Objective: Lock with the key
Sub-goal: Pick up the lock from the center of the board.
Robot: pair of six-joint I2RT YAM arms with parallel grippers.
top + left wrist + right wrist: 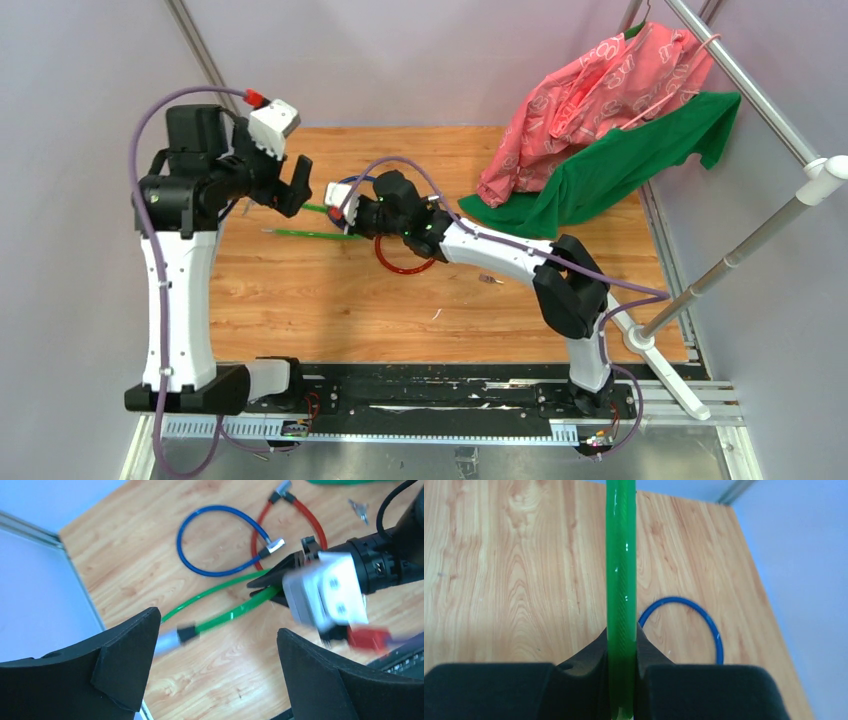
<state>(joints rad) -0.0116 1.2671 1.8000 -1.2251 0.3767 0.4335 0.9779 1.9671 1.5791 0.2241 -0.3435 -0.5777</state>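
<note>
My right gripper (621,645) is shut on the green cable (621,555), which runs straight up between its fingers. In the left wrist view the same gripper (277,582) holds that cable (240,609) well above the table. The cable's silver end (167,641) hangs beside my left finger. My left gripper (218,630) is open with nothing between its fingers and sits to the left of the right gripper (345,200). The key (359,509), a tiny silver bunch, lies on the wood just right of the middle. A blue cable (220,508) and a red cable (310,517) lie looped nearby.
A pink garment (600,85) and a green cloth (620,165) hang over the table's back right corner. A metal rack pole (760,240) slants along the right side. The table's left edge and wall (75,575) are close to my left gripper.
</note>
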